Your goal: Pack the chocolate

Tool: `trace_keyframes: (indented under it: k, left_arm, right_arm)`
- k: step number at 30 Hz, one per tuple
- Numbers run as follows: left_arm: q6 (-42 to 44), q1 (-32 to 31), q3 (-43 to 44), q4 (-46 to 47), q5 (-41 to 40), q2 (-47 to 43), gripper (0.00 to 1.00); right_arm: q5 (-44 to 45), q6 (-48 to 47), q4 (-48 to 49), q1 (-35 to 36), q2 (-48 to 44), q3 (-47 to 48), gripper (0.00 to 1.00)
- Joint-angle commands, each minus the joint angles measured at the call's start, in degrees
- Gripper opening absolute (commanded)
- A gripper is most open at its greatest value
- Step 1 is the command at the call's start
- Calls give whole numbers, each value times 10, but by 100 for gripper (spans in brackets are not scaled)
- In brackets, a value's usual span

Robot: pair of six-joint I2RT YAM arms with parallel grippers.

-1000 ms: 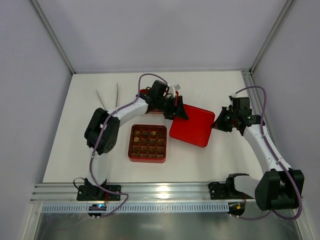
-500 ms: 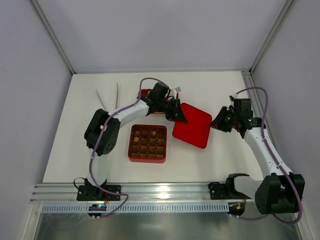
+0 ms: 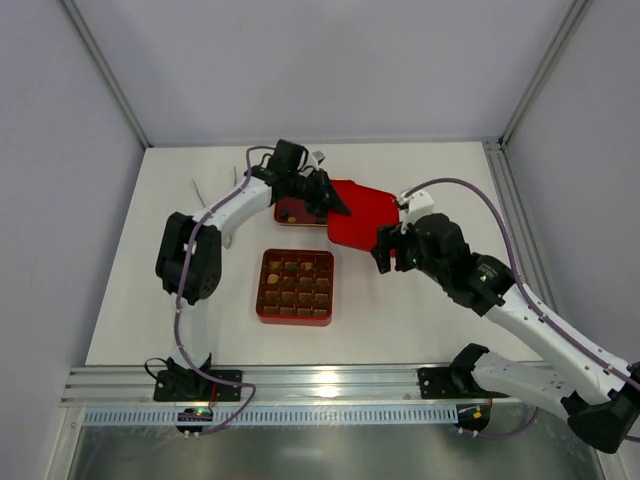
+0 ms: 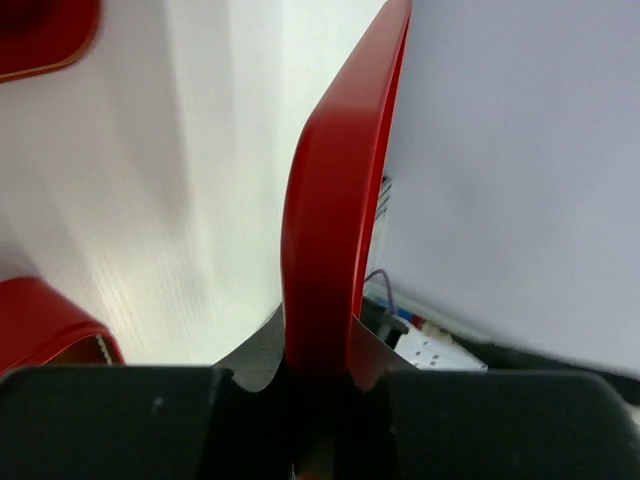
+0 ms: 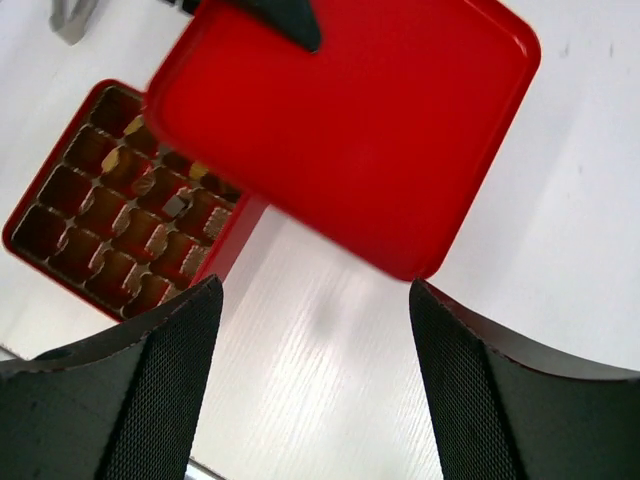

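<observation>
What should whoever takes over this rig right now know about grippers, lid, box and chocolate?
Left gripper: shut on one edge of the flat red square lid, lifted off the table, beyond the box.
Right gripper: open, empty, hovering by the lid.
Square red box with brown grid compartments: on the table, uncovered.
Done: small chocolate pieces sit in several compartments; whether all are filled is unclear.
Left: probably lower the lid onto the box and close it.
</observation>
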Motion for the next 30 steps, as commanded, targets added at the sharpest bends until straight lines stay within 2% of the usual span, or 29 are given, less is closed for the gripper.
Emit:
trace_keyframes:
  k: [1, 2, 4, 6, 10, 15, 22, 25, 30]
  left_arm:
    - [-53, 34, -1, -37, 49, -32, 0]
    - [-67, 37, -6, -37, 58, -36, 0]
    - [-76, 42, -14, -37, 64, -47, 0]
    - [-84, 43, -18, -37, 66, -53, 0]
    - [-93, 42, -20, -38, 73, -69, 0]
    - [-87, 43, -48, -41, 76, -98, 0]
    - [-77, 44, -73, -41, 90, -129, 0]
    - [-75, 44, -83, -42, 94, -141, 0]
    - [-57, 46, -92, -58, 98, -152, 0]
  right_arm:
    - [167, -100, 42, 109, -10, 29, 77]
    - [187, -136, 46, 165, 1, 32, 77]
    - [258, -167, 56, 209, 21, 35, 77]
    - [294, -200, 62, 256, 57, 36, 77]
    - [362, -301, 121, 300, 106, 14, 77]
    - [399, -393, 204, 306, 139, -11, 77]
    - [415, -491, 247, 306, 205, 10, 75]
    - [420, -515, 257, 306, 213, 14, 72]
    - [441, -557, 283, 315, 210, 4, 60]
